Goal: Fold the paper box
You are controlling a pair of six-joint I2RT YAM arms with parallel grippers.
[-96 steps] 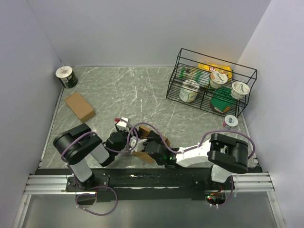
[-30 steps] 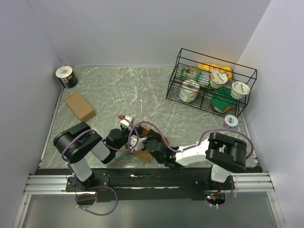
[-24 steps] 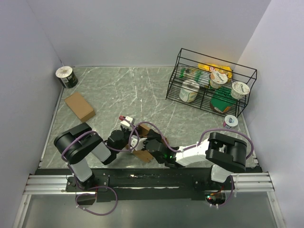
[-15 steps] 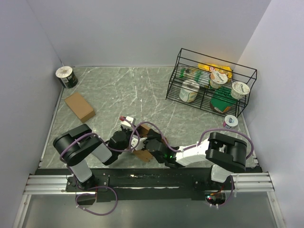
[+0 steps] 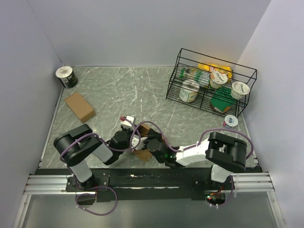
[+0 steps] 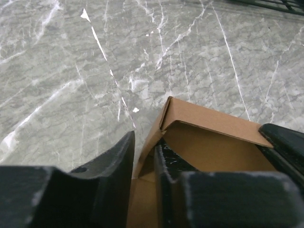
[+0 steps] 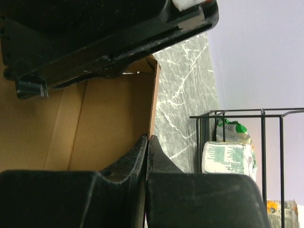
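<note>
The paper box (image 5: 143,155) is a brown cardboard piece, partly folded up, at the near middle of the table between both arms. In the left wrist view its open corner and inner wall (image 6: 213,130) fill the lower right. My left gripper (image 5: 137,142) (image 6: 145,142) straddles one upright wall of the box, its jaws a little apart with a sliver of gap on the left side. My right gripper (image 5: 152,149) (image 7: 147,139) is shut on the edge of another box panel (image 7: 109,114), pinching thin cardboard.
A second, fully formed brown box (image 5: 80,106) lies at the left. A round tin (image 5: 66,77) stands in the far left corner. A black wire rack (image 5: 211,81) with cups and packets fills the far right, with a small cup (image 5: 230,121) in front of it.
My left gripper's jaws have mostly closed around the box wall and its wrist has edged right. The right gripper keeps its pinch on the box.
</note>
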